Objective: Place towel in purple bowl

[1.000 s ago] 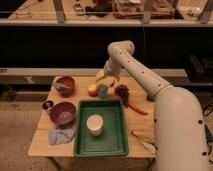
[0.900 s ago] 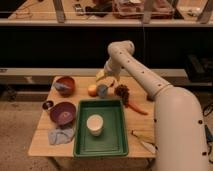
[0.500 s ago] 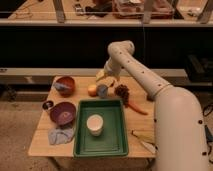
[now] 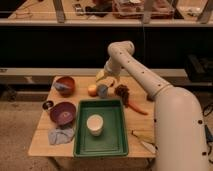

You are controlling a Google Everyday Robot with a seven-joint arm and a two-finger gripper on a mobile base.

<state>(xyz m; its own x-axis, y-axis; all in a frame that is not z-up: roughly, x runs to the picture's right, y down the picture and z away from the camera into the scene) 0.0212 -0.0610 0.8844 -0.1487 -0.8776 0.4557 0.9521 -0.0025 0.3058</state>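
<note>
One towel point(image 4: 61, 135) lies rumpled on the table point(image 4: 138, 123) near its front-left corner, just in front of the purple bowl point(image 4: 63, 113) and just beside the left rim of the single green tray point(image 4: 111, 145); I cannot tell whether towel and bowl touch. There are three bowls: the purple one, a tiny bowl point(image 4: 48, 105) just beside it toward the left edge, and a brown bowl point(image 4: 65, 85) behind them with a bluish-grey item inside. One white cup point(image 4: 94, 124) stands upright in the tray. Along the back sit one round fruit point(image 4: 92, 90), one grey can point(image 4: 102, 91), one dark brown lump point(image 4: 121, 91) and one carrot point(image 4: 135, 106). A pale thin item point(image 4: 142, 140) lies by the front-right edge. Bare wood shows to the left of the towel and to the right of the tray. The gripper point(image 4: 110, 81) hangs above the can at the back, jaws spread and holding nothing, well apart from towel and purple bowl; the space over both is open
</note>
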